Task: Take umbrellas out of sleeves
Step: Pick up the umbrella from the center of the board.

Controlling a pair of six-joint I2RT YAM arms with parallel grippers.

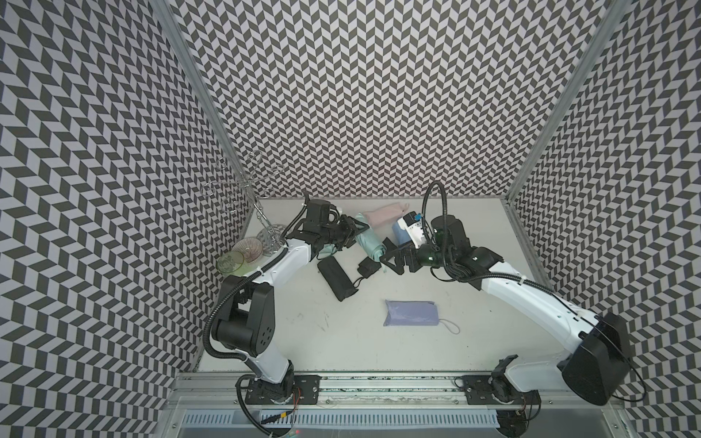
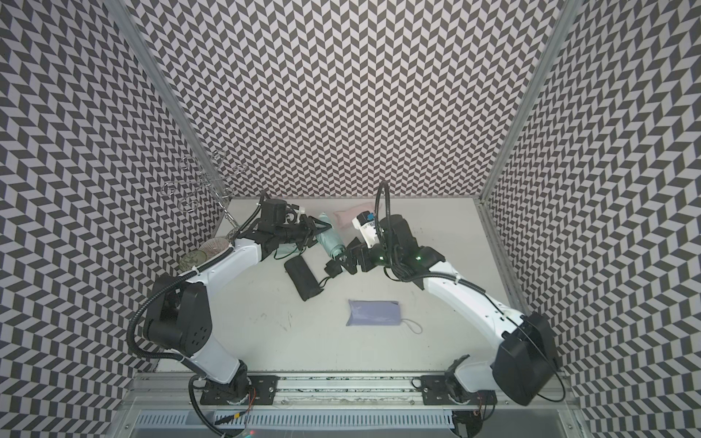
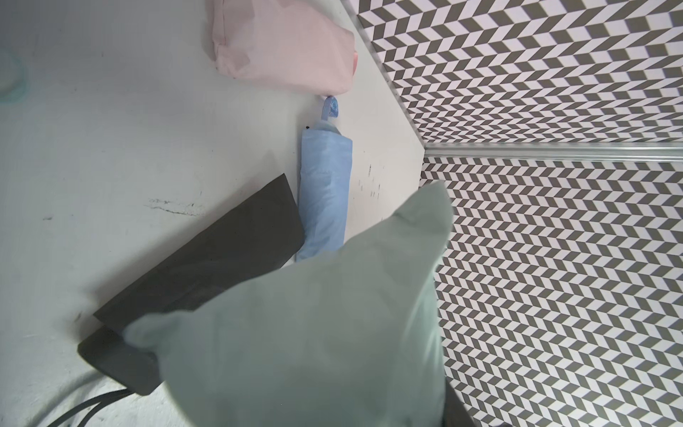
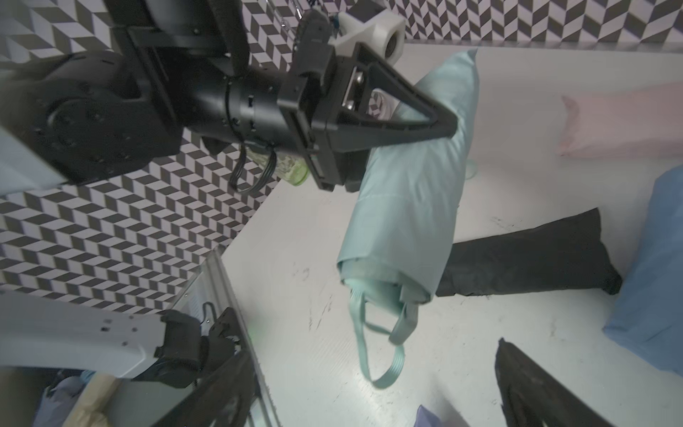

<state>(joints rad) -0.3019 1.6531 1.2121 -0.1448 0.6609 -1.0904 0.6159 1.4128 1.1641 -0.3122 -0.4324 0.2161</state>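
My left gripper (image 1: 356, 230) (image 4: 445, 127) is shut on the closed end of a mint umbrella (image 1: 370, 240) (image 2: 329, 239) (image 4: 406, 207) still in its sleeve, holding it tilted above the table. In the left wrist view that mint sleeve (image 3: 314, 332) fills the foreground and hides the jaws. The umbrella's handle and wrist loop (image 4: 373, 351) hang out of the sleeve's open end. My right gripper (image 1: 387, 259) (image 2: 340, 262) (image 4: 377, 399) stands open close to that end, with the loop dangling between its fingers (image 4: 536, 388) and touching neither.
On the table (image 1: 474, 322) lie a pink umbrella (image 1: 383, 214) (image 3: 284, 48), a light blue one (image 1: 400, 233) (image 3: 325, 192), a black one (image 1: 335, 278) (image 2: 303, 278), a second black one (image 1: 368, 267) and a lavender one (image 1: 411, 313). Glasses (image 1: 231, 261) and a wire rack (image 1: 261, 212) stand at the far left.
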